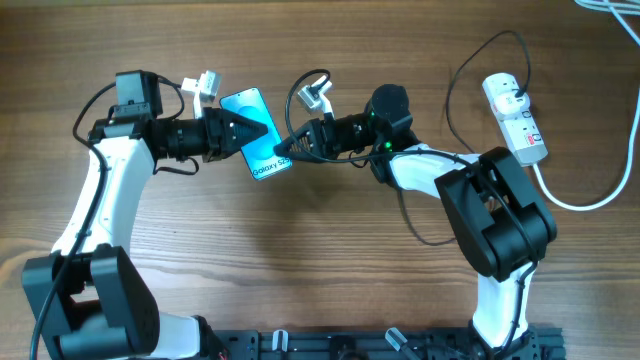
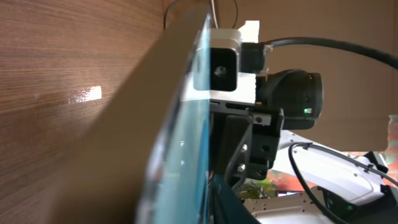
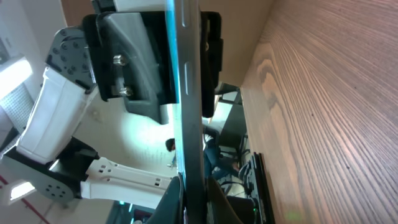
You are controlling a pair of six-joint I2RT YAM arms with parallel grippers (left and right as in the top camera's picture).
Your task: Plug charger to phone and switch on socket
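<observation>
And the left gripper [image 1: 240,135] is still closing around the phone [image 1: 262,120], up at 10 o'clock, cyan screen facing up. The right gripper [image 1: 288,150] meets its bottom edge from 4 o'clock, closed on the phone. At 2 o'clock lies the power strip [image 1: 520,125], with the black charger cable [image 1: 449,100] looping beside it.

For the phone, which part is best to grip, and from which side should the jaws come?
Grip the phone across its thickness, screen and back, at the short end away from the black text, coming from the left as the left gripper does. It is a flat slab, edge-on in both wrist views, so the jaws span it easily.
</observation>
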